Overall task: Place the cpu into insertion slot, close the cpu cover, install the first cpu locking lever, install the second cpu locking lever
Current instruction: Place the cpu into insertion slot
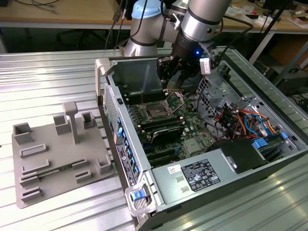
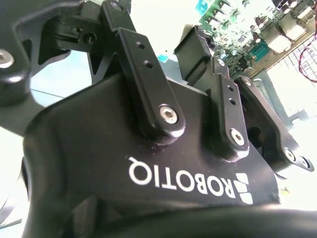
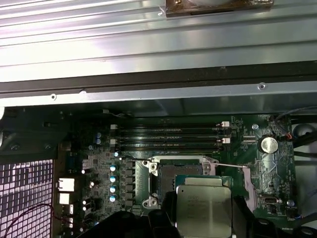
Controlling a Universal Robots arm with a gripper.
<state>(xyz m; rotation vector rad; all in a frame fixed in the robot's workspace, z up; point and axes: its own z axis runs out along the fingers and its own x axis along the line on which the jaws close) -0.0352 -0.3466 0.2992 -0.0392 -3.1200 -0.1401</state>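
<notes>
In the first wrist view the cpu (image 3: 204, 207), a flat square chip with a dull silver top, sits between the two black fingers of my gripper (image 3: 204, 220), which is shut on it. It hangs just above the insertion slot (image 3: 171, 174), a dark square socket with a metal rim on the green board, and hides part of it. In the exterior view my gripper (image 1: 171, 83) hovers inside the open case, a little above the insertion slot (image 1: 158, 111). The cpu cover (image 1: 176, 99) stands tilted up beside the slot, on the exterior view's right.
The case walls (image 1: 111, 103) enclose the board. Long black memory slots (image 3: 171, 135) run beside the socket. A power supply (image 1: 197, 175) and coloured cables (image 1: 243, 120) fill the case's near and right parts. A grey fixture plate (image 1: 55, 156) lies on the exterior view's left.
</notes>
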